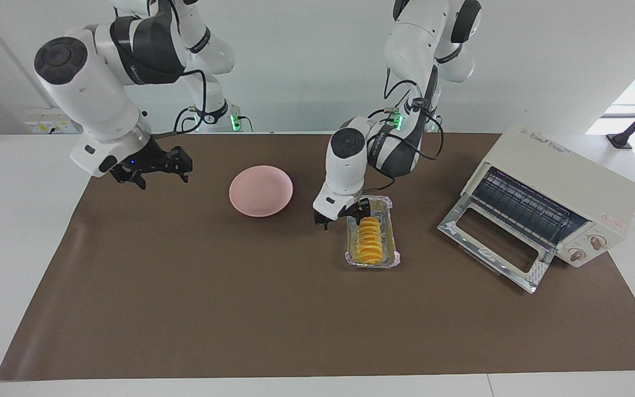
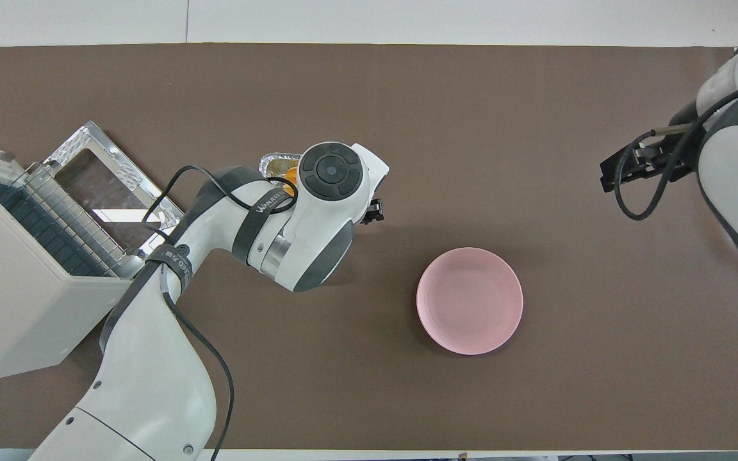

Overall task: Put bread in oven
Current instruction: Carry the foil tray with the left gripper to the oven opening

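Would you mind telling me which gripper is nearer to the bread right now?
The left. The left gripper is low at the foil tray's end nearer the robots, right by the bread. The right gripper hangs well past the pink plate, toward the right arm's end.

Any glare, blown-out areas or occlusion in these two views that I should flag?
Facing view: bright window washes out the corner above the oven; bread shows clearly in its foil tray. Overhead view: the left arm covers nearly all of the bread and tray; the oven door glass reflects light; plate evenly lit.
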